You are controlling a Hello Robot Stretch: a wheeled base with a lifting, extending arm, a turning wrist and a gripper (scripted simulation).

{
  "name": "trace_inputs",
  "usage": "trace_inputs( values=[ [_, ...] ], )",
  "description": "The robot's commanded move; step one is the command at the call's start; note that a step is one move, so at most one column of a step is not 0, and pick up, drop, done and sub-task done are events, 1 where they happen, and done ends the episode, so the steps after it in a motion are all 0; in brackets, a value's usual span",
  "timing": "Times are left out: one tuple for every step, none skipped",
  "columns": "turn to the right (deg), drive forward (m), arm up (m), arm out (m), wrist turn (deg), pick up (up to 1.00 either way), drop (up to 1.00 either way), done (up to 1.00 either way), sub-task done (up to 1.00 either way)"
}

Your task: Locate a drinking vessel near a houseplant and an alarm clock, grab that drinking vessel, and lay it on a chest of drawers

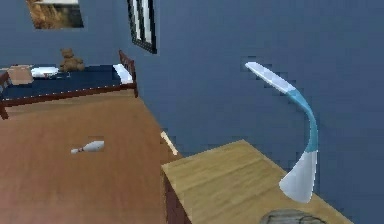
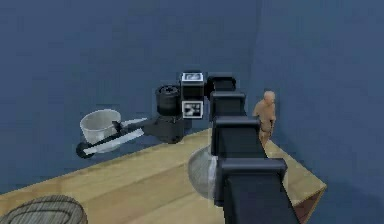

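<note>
Pale grey cup (image 2: 98, 122) in your gripper's (image 2: 118, 136) grasp, clear above the wooden top (image 2: 140, 185), orange figurine (image 2: 265, 112) nearby.

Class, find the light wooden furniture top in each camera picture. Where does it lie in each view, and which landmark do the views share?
Forward view: the wooden top lies at the lower right, under the white-and-blue lamp.
Arm side view: the wooden top spans the bottom of the picture.
Shared landmark: the round ribbed object at the forward view's bottom edge, likely the same one at the arm side view's bottom left corner.
</note>
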Motion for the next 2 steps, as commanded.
trace_inputs(
  values=[
    [0.0, 0.0, 0.0, 0.0, 0.0, 0.0, 1.0, 0.0, 0.0],
    [0.0, 0.0, 0.0, -0.1, 0.0, 0.0, 0.0, 0.0, 0.0]
  ],
)
